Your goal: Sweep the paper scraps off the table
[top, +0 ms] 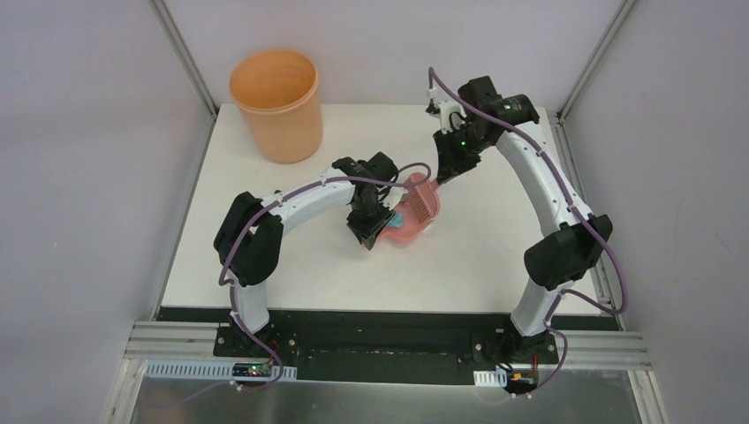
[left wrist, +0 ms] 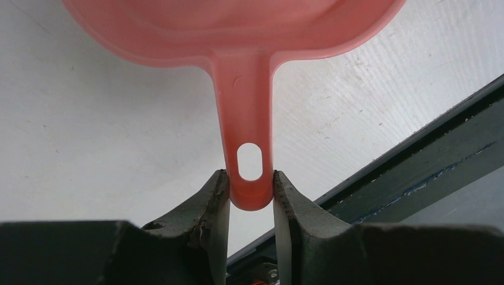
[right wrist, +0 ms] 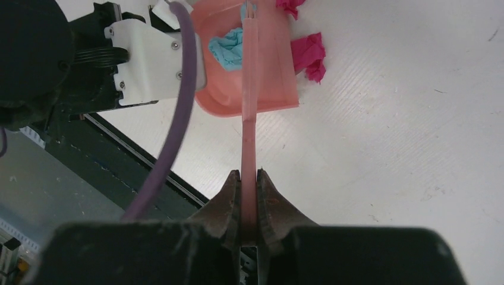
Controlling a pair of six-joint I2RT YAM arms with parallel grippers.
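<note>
My left gripper (top: 369, 228) (left wrist: 250, 190) is shut on the handle (left wrist: 248, 119) of the salmon-pink dustpan (top: 408, 230), which rests on the white table (top: 495, 256). My right gripper (top: 444, 170) (right wrist: 249, 184) is shut on the thin handle of the salmon-pink hand brush (top: 422, 200) (right wrist: 248, 136), whose head reaches over the dustpan (right wrist: 273, 77). A light blue paper scrap (right wrist: 229, 50) lies inside the pan. A magenta scrap (right wrist: 309, 56) lies on the table just beside the pan's mouth, and another (right wrist: 289, 6) shows at the top edge. The black scrap is not visible.
An orange bucket (top: 276, 104) stands at the table's back left. Metal frame posts rise at the back corners. The table's black front edge (left wrist: 416, 154) runs close behind the left gripper. The left arm's wrist and purple cable (right wrist: 172, 119) sit left of the brush.
</note>
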